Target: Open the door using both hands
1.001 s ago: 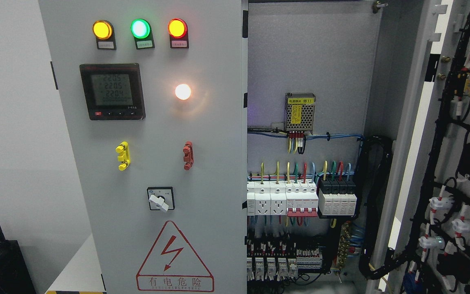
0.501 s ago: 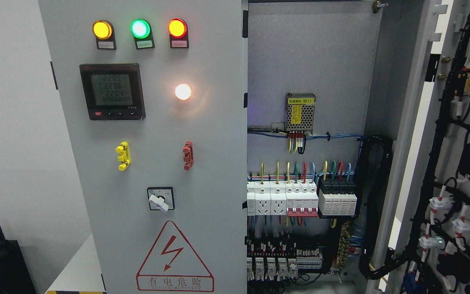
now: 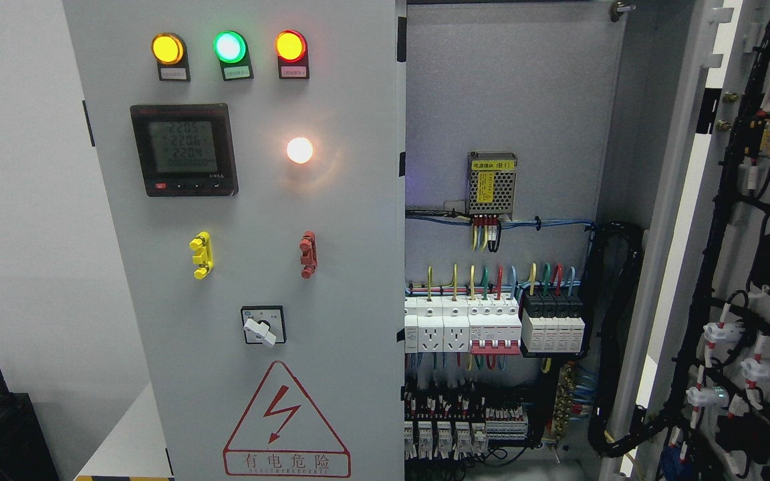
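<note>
Head view: no hand shows, so finger state cannot be told. Left door (image 3: 331,267), flat matte grey metal, stays closed; right of it, round lamps' cabinet interior (image 3: 512,133) lies exposed; farther right, open door (image 3: 752,267) carries black wiring.

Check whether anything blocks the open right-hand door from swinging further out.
Nothing visible blocks it. The right door already stands wide open, its wired inner face showing, clear of the cabinet interior. Neither robot hand is in view.

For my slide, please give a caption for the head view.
Cabinet's right door swung open, breakers exposed; left door shut.
</note>
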Motion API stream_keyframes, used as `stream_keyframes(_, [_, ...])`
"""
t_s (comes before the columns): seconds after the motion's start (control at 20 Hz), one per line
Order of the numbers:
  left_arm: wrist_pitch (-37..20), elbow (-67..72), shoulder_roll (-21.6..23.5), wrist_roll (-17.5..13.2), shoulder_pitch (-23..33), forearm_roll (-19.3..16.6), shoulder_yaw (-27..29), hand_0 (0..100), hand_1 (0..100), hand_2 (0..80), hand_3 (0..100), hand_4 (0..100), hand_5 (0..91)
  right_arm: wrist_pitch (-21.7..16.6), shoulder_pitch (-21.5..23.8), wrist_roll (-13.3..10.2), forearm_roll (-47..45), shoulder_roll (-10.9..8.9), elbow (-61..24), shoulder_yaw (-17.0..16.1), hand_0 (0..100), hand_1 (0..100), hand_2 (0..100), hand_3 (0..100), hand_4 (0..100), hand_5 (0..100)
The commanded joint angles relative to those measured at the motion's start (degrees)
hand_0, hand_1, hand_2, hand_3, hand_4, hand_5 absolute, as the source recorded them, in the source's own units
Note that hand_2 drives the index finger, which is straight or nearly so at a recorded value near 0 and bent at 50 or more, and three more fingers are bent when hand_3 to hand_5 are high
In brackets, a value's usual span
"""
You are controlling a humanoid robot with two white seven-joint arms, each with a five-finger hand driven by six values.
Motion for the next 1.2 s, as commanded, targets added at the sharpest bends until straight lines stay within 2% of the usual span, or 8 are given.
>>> stream_keyframes(0.0, [-0.24, -1.57, -1.02, 1.02, 0.05, -0.07, 1.63, 0, 0, 0.0, 0, 4, 0.0, -0.26, 10.88, 0.08, 0.13, -3.09, -30.10, -0.81, 0, 0, 0, 0, 0, 0])
stream_keyframes(0.1, [-0.58, -1.57, -1.02, 0.93, 0.05, -0.07, 1.55, 0, 0, 0.0, 0, 4, 0.0, -0.95, 13.35, 0.17, -0.05, -3.09, -34.51, -1.52, 0, 0, 0, 0, 0, 0])
stream_keyframes(0.3, [-2.34, -1.49, -1.02, 1.02, 0.05, 0.10, 1.54, 0, 0, 0.0, 0, 4, 0.0, -6.13, 19.41, 0.25, 0.04, -3.27, -43.47, -1.43, 0, 0, 0, 0, 0, 0])
stream_keyframes(0.55, [-4.62, -1.48, -0.84, 1.28, 0.05, 0.10, 1.54, 0, 0, 0.0, 0, 4, 0.0, -7.20, 26.01, 0.43, -0.05, -3.09, -54.81, -0.38, 0, 0, 0, 0, 0, 0])
stream_keyframes(0.85, [-6.21, -1.48, -0.67, 1.37, 0.05, 0.10, 1.54, 0, 0, 0.0, 0, 4, 0.0, -8.69, 30.32, 0.43, -0.22, -4.14, -66.94, 0.06, 0, 0, 0, 0, 0, 0])
stream_keyframes(0.95, [-6.30, -1.48, -0.67, 1.37, 0.05, 0.10, 1.46, 0, 0, 0.0, 0, 4, 0.0, -9.04, 30.94, 0.43, -0.23, -4.32, -69.59, 1.29, 0, 0, 0, 0, 0, 0])
stream_keyframes(1.15, [-6.30, -1.40, -0.84, 0.84, -0.12, 0.02, 1.46, 0, 0, 0.0, 0, 4, 0.0, -12.47, 31.12, 0.43, -0.23, -4.85, -72.23, 3.49, 0, 0, 0, 0, 0, 0])
